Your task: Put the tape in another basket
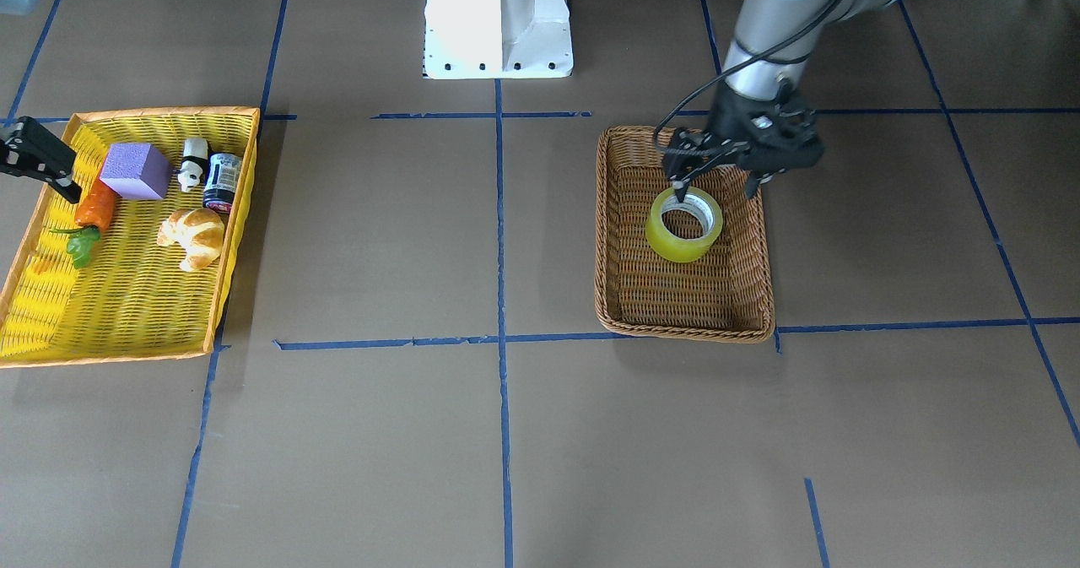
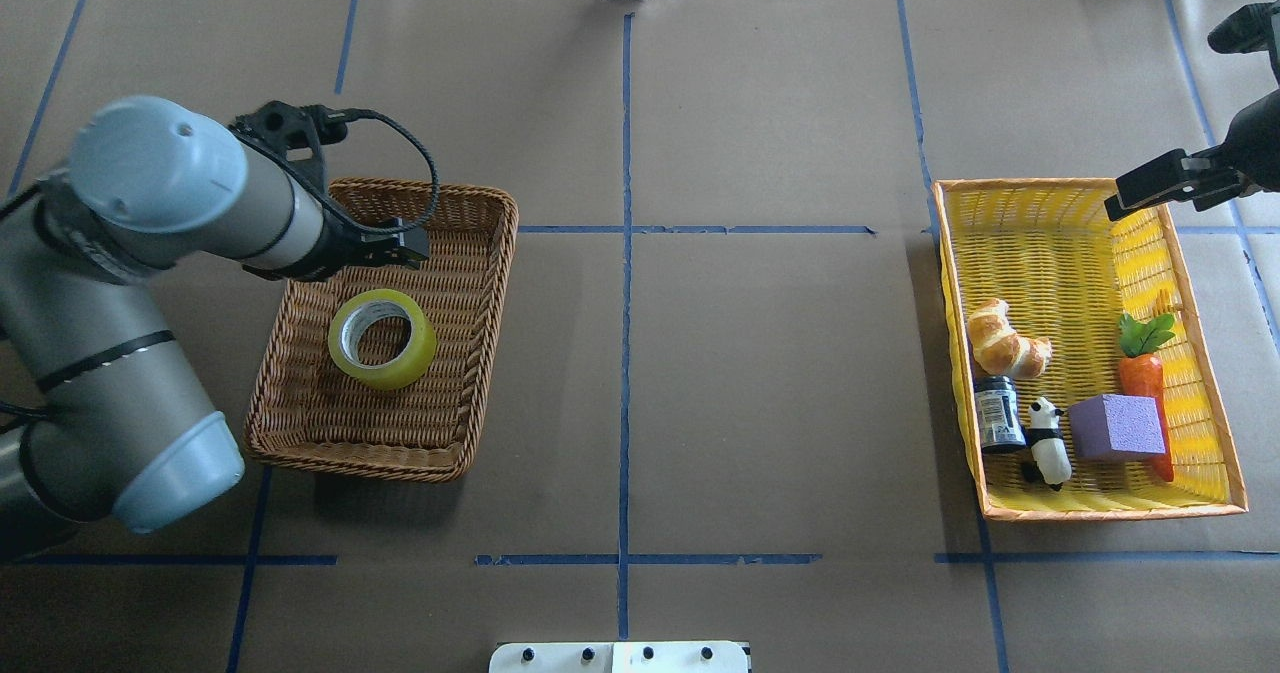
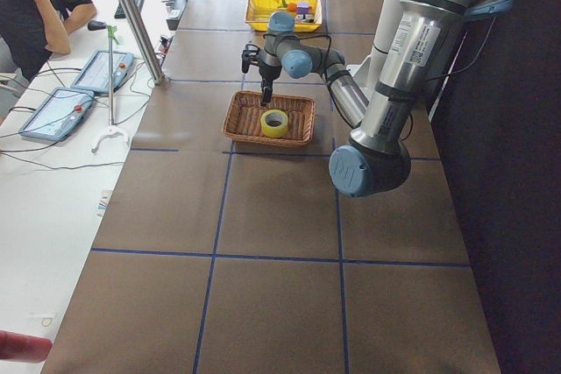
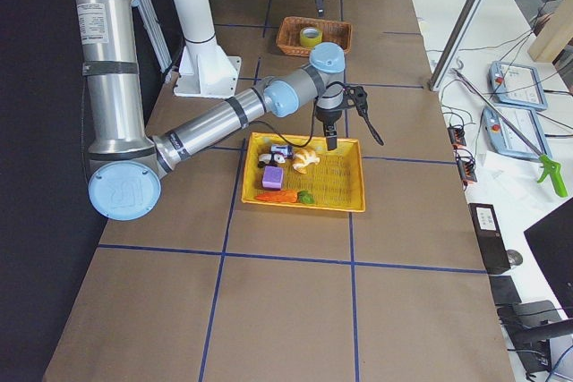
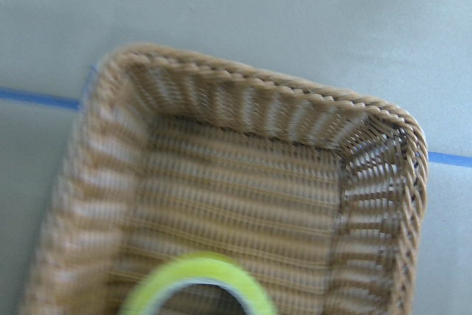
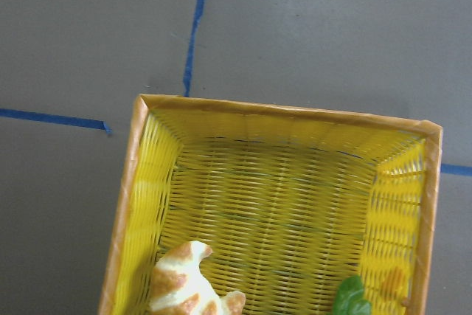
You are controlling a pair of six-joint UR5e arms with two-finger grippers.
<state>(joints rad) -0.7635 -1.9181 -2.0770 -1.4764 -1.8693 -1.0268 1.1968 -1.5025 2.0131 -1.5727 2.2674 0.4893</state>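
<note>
Table (image 1: 380, 433): brown paper, blue grid lines.
Tape (image 1: 685, 224): flat inside the wicker basket (image 1: 683, 325).
Left gripper (image 1: 715, 186): fingers spread high above the roll's side away from the robot, holding nothing.
Right gripper (image 1: 40, 161): by the yellow tray (image 1: 169, 112); spread unclear.
Technique: probably retreat straight up, avoiding the core.

The table (image 1: 380, 239) was covered in brown paper, matt and smooth, crossed by blue grid lines (image 1: 499, 213) of dull adhesive strip. The basket (image 1: 609, 239) was brown woven wicker, rough and ribbed, with a braided rim. The tape (image 1: 684, 224) in it was glossy, translucent yellow plastic film wound on a white printed cardboard core. The yellow tray (image 1: 126, 298) looked like woven plastic with a slight sheen and an orange rim. In it the croissant (image 1: 194, 236) had a glazed shine, while the purple block (image 1: 135, 170) was matt and grainy, like foam. The left arm (image 2: 150, 183) was smooth grey metal with satin pale-blue caps.
</note>
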